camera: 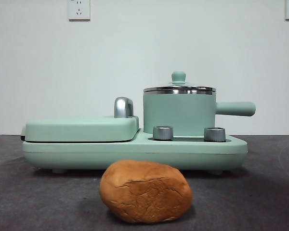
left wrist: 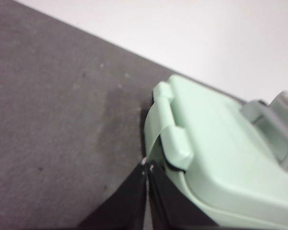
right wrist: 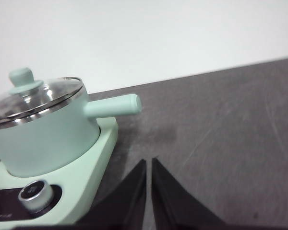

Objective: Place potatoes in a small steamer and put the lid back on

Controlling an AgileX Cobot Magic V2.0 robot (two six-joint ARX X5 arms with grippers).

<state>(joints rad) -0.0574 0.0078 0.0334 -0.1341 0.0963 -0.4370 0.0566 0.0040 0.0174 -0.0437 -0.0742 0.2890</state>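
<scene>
Bread roll sits at 6 o'clock before lidded steamer; both hands pressed together, empty; lid's small knob may slip.

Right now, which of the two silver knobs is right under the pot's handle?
The knob on the handle side, under the steamer handle's root. The other knob sits nearer the flat griddle cover.

Matt, cracked orange-brown crust on the bread roll. Smooth satin mint-green pot with polished steel rim; clear glass lid above it. Dark, rough tabletop beneath.
</scene>
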